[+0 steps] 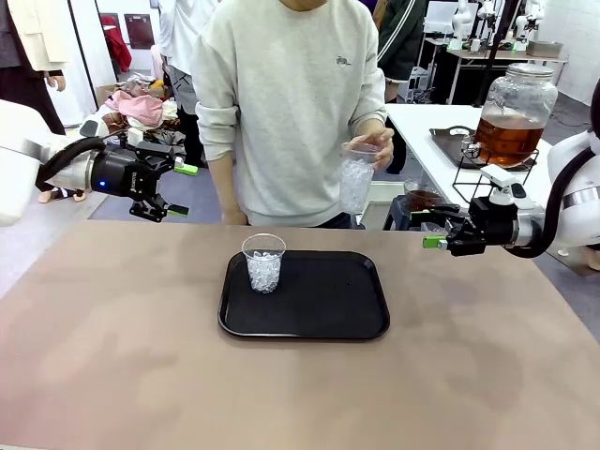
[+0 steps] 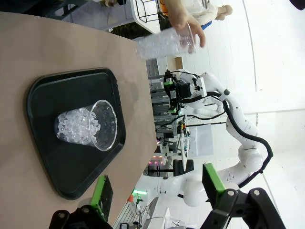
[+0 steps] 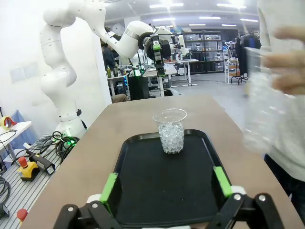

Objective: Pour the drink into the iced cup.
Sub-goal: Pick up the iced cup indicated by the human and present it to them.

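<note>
The iced cup (image 1: 263, 262) is clear plastic, part-filled with ice, and stands upright at the back left of a black tray (image 1: 328, 302). It also shows in the wrist views as the iced cup (image 2: 86, 125) and the iced cup (image 3: 170, 131). Amber-brown drink fills the lower part of a big glass jar (image 1: 512, 117) on a side table at back right. My left gripper (image 1: 181, 190) hovers open beyond the table's far left edge. My right gripper (image 1: 429, 229) hangs open over the table's right side. Both grippers (image 2: 157, 188) (image 3: 166, 183) hold nothing.
A person stands at the far side, holding a second clear cup of ice (image 1: 357, 178) at chest height, above and right of the tray. The same cup (image 3: 259, 109) looks blurred in the right wrist view. A small dark container (image 1: 422, 199) sits behind the table's right corner.
</note>
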You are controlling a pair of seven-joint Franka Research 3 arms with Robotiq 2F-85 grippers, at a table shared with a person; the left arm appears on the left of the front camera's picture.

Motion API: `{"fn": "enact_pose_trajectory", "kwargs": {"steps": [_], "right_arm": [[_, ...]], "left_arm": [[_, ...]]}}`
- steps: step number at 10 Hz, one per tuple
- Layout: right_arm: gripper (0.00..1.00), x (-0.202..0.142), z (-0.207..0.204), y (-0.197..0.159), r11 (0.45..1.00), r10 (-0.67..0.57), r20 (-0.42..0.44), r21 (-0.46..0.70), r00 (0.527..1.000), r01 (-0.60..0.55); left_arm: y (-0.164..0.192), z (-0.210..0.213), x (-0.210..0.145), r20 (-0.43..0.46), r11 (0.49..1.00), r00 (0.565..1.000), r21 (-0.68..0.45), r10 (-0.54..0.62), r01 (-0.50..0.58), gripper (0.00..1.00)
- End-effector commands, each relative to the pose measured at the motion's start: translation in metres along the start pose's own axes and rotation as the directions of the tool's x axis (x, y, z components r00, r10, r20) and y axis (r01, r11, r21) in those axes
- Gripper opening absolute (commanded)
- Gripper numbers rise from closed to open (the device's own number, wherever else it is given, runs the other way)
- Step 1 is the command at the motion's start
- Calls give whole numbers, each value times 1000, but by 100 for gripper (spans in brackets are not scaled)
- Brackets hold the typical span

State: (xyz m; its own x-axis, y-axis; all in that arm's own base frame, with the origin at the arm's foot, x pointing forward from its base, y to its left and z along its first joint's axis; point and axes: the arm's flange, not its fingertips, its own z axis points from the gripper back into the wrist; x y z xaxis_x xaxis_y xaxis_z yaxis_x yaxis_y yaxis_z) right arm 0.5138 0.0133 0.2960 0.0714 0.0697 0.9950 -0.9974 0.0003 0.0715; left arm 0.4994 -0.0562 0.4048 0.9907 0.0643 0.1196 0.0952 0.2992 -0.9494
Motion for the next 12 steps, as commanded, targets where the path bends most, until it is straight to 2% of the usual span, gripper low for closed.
{"fn": "enact_pose_trajectory", "kwargs": {"steps": [1,12], "right_arm": [[100,3,0,-2,1000,1,-2,2,1000,-1],[100,3,0,-2,1000,1,-2,2,1000,-1]], "left_arm": [[-1,0,0,3,1000,1000,2,-3,3,100],[-1,0,0,3,1000,1000,2,-3,3,100]]}}
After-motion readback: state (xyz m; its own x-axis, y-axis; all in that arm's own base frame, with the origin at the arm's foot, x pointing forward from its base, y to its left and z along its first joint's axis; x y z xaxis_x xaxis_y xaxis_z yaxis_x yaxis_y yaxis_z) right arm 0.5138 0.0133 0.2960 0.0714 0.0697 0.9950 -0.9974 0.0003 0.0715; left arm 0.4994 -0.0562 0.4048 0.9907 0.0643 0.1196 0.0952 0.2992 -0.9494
